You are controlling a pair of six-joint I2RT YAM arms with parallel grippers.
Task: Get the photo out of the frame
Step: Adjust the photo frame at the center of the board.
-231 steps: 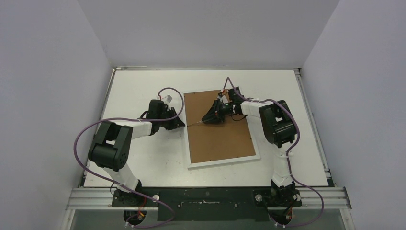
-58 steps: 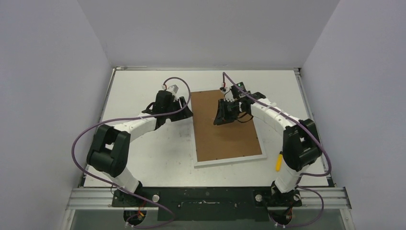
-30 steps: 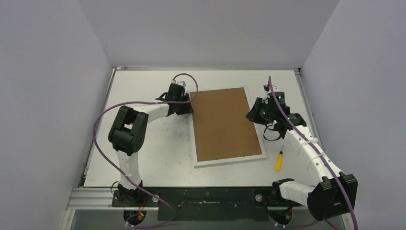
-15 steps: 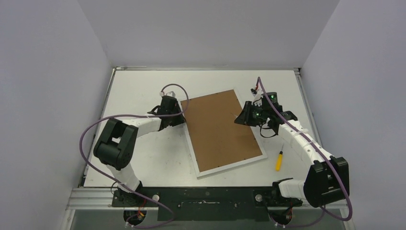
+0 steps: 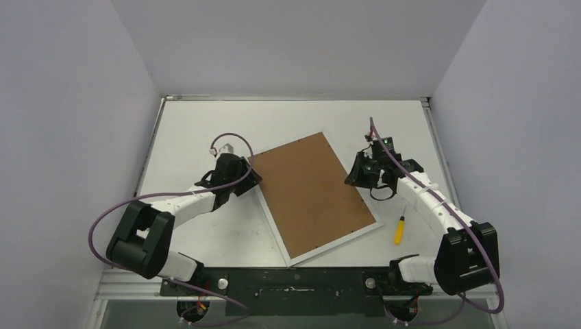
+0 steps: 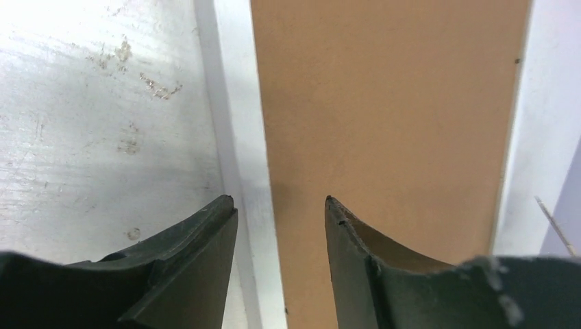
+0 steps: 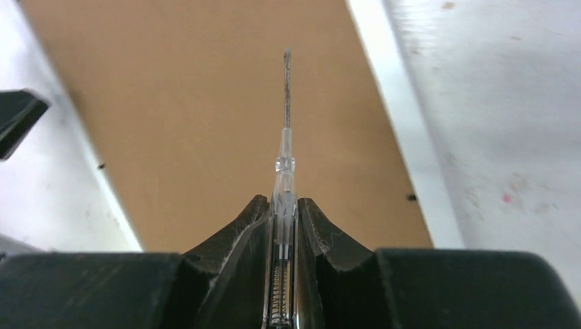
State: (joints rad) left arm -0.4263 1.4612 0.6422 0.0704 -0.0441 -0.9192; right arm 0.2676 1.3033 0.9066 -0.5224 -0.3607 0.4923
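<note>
The frame (image 5: 312, 195) lies flat and face down on the table (image 5: 199, 123), turned askew, so that its near corner points toward the arm bases. Its brown backing panel (image 6: 384, 103) faces up inside the white border.

The left claw (image 5: 252, 175) is at the frame's left edge, near the far corner. In the left wrist view its jaws stand apart with nothing between them but the white border and part of the brown panel. One finger (image 6: 199, 267) is over the table side of the frame and the other over the brown panel. Whether either finger touches the frame cannot be told.

At the frame's right edge, the right claw (image 5: 351, 177) is clamped on a thin clear-shafted tool (image 7: 286, 103). The tool's metal tip reaches out over the brown panel; whether it touches cannot be told.

A yellow screwdriver (image 5: 399, 230) lies on the table just beside the frame's right side, toward the near corner and apart from both claws.
</note>
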